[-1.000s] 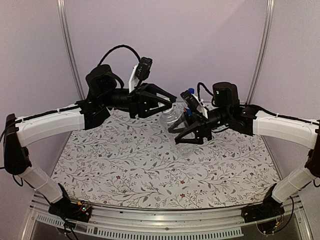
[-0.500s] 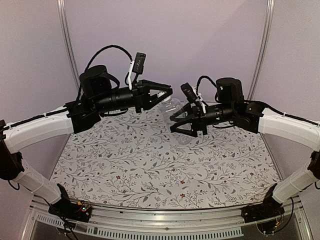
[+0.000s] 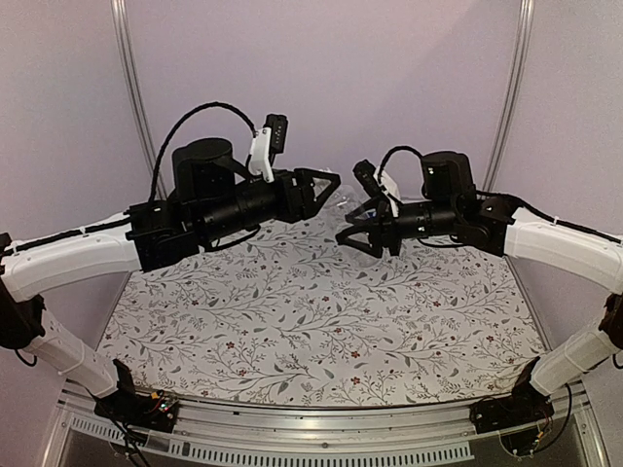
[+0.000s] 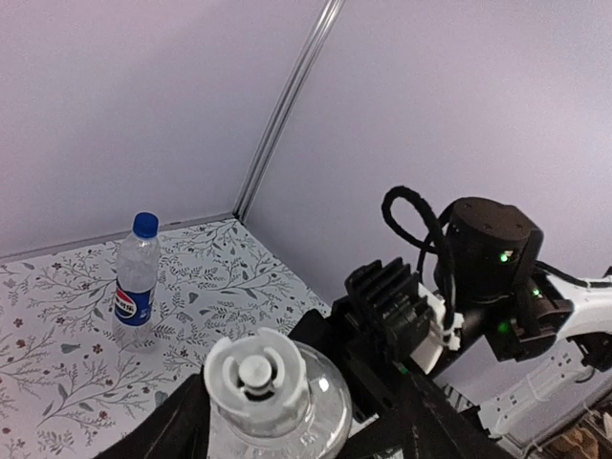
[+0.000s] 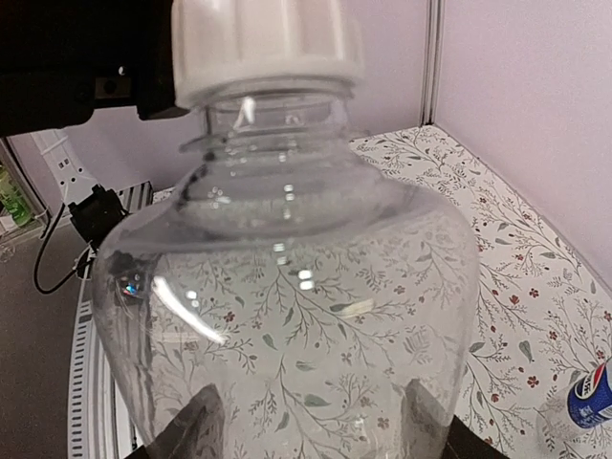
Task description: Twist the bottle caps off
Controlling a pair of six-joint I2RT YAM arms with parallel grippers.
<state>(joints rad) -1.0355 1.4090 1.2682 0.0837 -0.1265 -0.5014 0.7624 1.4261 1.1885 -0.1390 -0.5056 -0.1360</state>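
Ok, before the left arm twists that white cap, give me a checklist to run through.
1. Grip of right end effector on plain bottle: ok.
2. Seating of white cap on its neck: ok.
3. Cap between the fingers of left end effector: ok.
4. Closure of left end effector on cap: not ok, gaps show either side.
5. Thread tightness: cannot tell.
6. Second, Pepsi bottle upright, blue cap on, clear of both arms: ok.
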